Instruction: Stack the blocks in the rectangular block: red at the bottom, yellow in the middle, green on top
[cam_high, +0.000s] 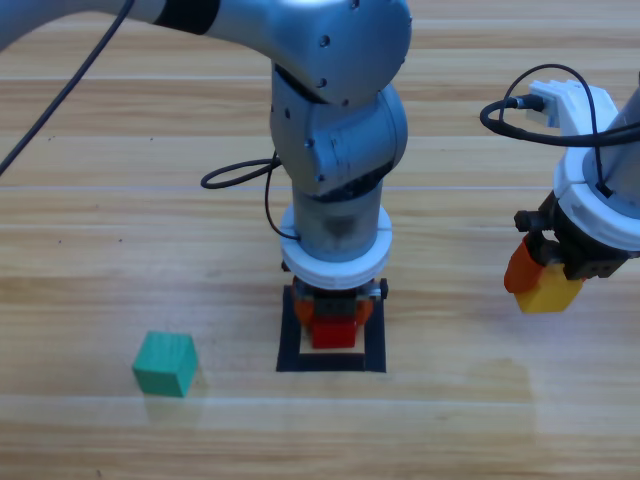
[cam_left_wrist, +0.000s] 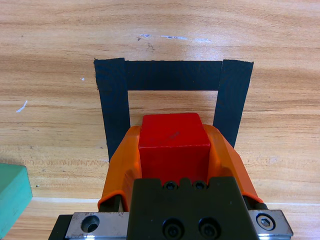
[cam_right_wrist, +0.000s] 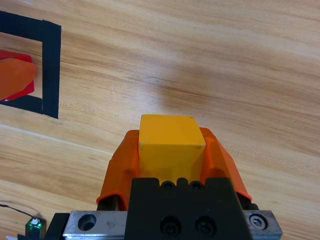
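The red cube (cam_high: 334, 333) sits between the jaws of my left gripper (cam_high: 335, 318), which is shut on it inside the black tape square (cam_high: 287, 345). The left wrist view shows the red cube (cam_left_wrist: 172, 145) held over the tape outline (cam_left_wrist: 172, 75). Off to the right, my right gripper (cam_high: 545, 280) is shut on the yellow cube (cam_high: 548, 293) and holds it above the table; the right wrist view shows the yellow cube (cam_right_wrist: 171, 145) between the orange jaws. The green cube (cam_high: 165, 364) lies free on the table at the lower left, apart from both grippers.
A black cable (cam_high: 240, 175) loops beside the left arm. In the right wrist view the tape square (cam_right_wrist: 50, 70) lies at the far left, with bare wooden table between it and the yellow cube.
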